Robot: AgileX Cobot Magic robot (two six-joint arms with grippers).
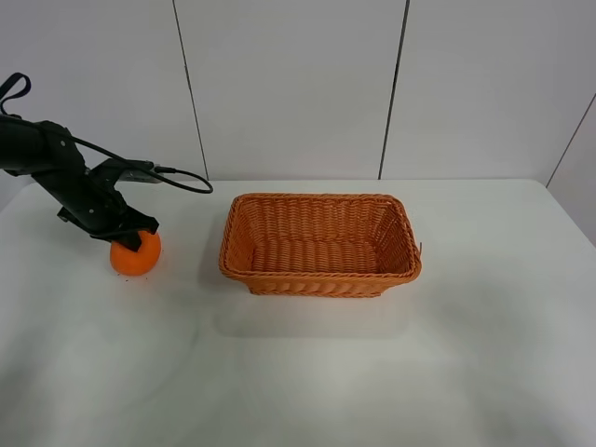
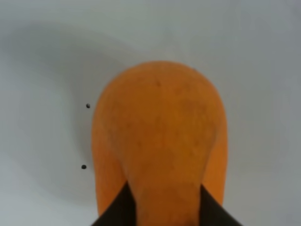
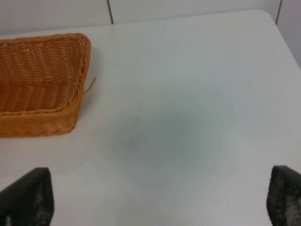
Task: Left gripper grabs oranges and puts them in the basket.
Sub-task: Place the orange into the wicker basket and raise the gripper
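Observation:
The orange [image 1: 136, 256] rests on the white table at the left, well left of the wicker basket [image 1: 321, 276]. My left gripper [image 1: 130, 237] sits on top of the fruit, tilted down from the left. In the left wrist view the orange [image 2: 160, 127] fills the middle, and the two black fingers [image 2: 117, 209] press against both sides of its knobbed end, so the gripper [image 2: 164, 186] is shut on it. The fruit still touches the table. My right gripper [image 3: 160, 172] is open and empty above bare table, right of the basket [image 3: 42, 101]. It is out of the high view.
The white table [image 1: 307, 372] runs to a white panelled wall at the back. A black cable [image 1: 177, 177] loops off the left arm toward the basket. The basket holds nothing.

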